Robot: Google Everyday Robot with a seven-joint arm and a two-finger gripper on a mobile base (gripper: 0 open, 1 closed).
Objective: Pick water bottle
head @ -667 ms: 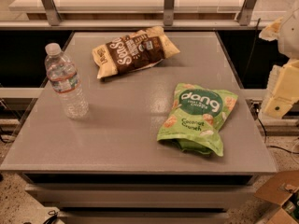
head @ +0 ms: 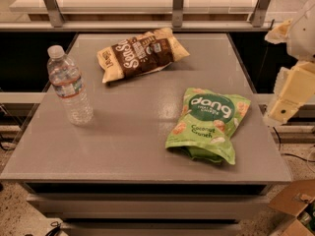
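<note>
Camera view: water bottle (head: 69, 85) far left, jaws far right

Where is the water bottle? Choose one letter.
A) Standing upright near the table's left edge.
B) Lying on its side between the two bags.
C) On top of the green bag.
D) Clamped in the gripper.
A: the water bottle stands upright by the left edge of the table, apart from the brown bag and the green bag, with the gripper off the table's right side, away from it.
</note>
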